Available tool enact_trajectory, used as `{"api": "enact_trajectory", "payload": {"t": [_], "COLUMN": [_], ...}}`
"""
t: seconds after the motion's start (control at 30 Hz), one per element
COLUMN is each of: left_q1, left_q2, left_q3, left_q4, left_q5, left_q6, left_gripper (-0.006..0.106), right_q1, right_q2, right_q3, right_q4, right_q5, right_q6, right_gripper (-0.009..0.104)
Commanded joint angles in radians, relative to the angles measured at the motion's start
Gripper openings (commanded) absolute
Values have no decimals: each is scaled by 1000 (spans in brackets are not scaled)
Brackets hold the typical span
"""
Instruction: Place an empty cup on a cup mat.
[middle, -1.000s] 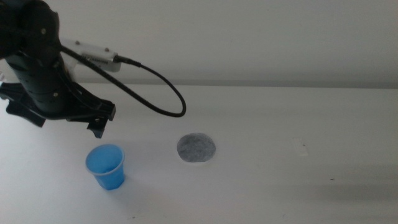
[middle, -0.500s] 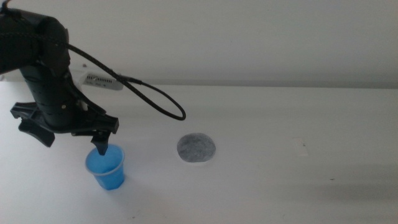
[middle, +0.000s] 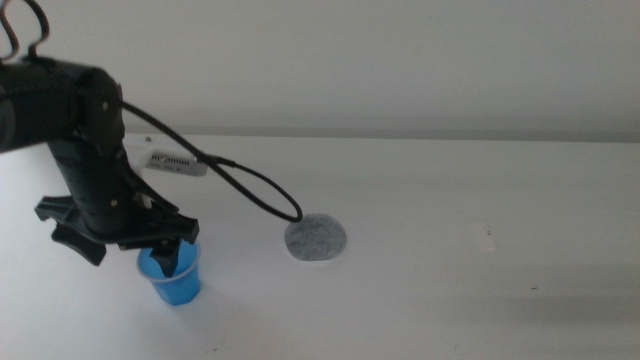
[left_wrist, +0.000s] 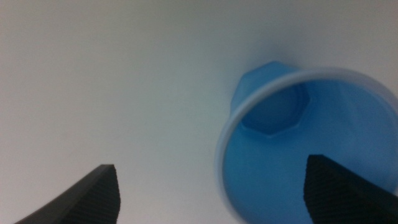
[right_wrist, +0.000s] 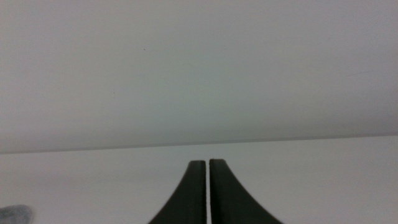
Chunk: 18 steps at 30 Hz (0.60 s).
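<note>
The blue cup (middle: 172, 277) stands upright and empty at the table's front left. My left gripper (middle: 125, 248) is open and low over it. One fingertip (middle: 166, 256) reaches inside the cup's rim, the other is outside to the left. The left wrist view shows the cup (left_wrist: 280, 155) from above, its rim between the spread jaws of the left gripper (left_wrist: 217, 193). The cup mat (middle: 316, 238), a round speckled grey disc, lies bare to the cup's right. My right gripper (right_wrist: 207, 167) is shut and empty, out of the middle view.
A black cable (middle: 250, 185) loops from the left arm across the table toward the mat. A white box (middle: 178, 161) is mounted on the arm. A wall runs along the table's far edge.
My left gripper has come down and forward from behind the cup. One jaw now dips inside the cup's rim. The cup and the mat have not moved.
</note>
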Motion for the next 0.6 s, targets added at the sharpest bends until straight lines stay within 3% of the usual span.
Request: {"api": "enact_trajectory", "payload": {"t": [0.0, 0.13, 0.23, 0.33, 0.5, 0.57], "left_q1": [2, 2, 2, 2, 2, -20], "left_q2": [3, 13, 29, 33, 14, -32], "left_q3": [28, 63, 63, 63, 54, 37], "left_q4": [-5, -5, -5, -11, -29, -29], "left_q5": [-68, -123, -121, -121, -48, 6], "left_q6": [2, 0, 0, 0, -5, -13], "left_gripper": [78, 76, 68, 48, -1, -2], "right_q1": [1, 1, 1, 1, 1, 1], "right_q2": [-36, -36, -36, -36, -36, -36], "right_q3": [35, 35, 35, 35, 35, 35], "right_q4": [-10, -10, -10, -10, -10, -10], "right_q5": [-6, -6, -6, -6, -6, -6], "right_q6": [-1, -1, -1, -1, -1, -1], "right_gripper": [-2, -2, -2, -2, -2, -2]}}
